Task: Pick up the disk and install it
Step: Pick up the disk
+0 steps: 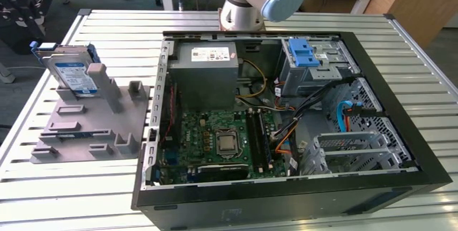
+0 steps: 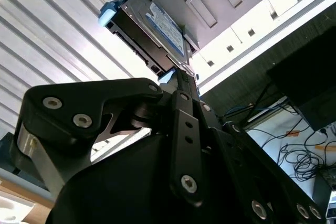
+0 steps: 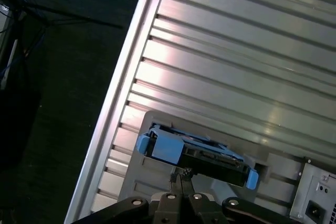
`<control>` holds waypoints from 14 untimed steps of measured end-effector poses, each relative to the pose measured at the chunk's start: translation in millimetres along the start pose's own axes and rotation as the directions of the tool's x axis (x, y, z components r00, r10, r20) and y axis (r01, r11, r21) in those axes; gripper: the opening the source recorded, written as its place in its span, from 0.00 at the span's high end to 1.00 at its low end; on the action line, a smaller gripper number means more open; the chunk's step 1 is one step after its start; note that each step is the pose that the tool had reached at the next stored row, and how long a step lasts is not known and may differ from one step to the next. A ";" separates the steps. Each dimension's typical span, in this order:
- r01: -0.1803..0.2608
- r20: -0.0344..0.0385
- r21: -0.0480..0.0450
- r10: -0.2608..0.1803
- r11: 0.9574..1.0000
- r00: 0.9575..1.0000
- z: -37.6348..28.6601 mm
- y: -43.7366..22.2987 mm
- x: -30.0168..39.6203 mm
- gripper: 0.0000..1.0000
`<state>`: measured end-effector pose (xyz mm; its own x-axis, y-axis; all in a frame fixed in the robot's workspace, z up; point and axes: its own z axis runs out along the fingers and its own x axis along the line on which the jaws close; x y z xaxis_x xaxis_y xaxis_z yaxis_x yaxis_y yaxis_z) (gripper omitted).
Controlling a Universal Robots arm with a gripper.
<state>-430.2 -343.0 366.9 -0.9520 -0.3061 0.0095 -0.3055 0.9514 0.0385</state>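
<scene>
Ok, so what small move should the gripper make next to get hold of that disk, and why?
Probably open the gripper first. In both wrist views its fingers look pressed together and point at the disk, which stands on edge in its grey holder and is not yet gripped. Closed fingers could not straddle the disk's edge.

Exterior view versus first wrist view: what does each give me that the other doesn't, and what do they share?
Exterior view adds: the open computer case, its grey power supply and drive cage, and the disk standing upright in the grey fixture at the exterior view's left. First wrist view adds: the gripper, shut, tips close to the disk's edge; contact unclear. Shared: the disk in its blue carrier, the fixture, the slatted table.
</scene>
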 end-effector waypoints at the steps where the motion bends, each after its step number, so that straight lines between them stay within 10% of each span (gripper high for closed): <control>1: 0.009 0.000 0.000 -0.009 1.000 1.000 0.0 0.0 0.0 0.89; 14: 0.106 -0.004 0.001 -0.106 0.994 0.994 0.0 0.0 0.0 0.89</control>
<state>-430.2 -343.0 367.0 -0.9141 -0.4053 0.0095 -0.4047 0.9137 0.0384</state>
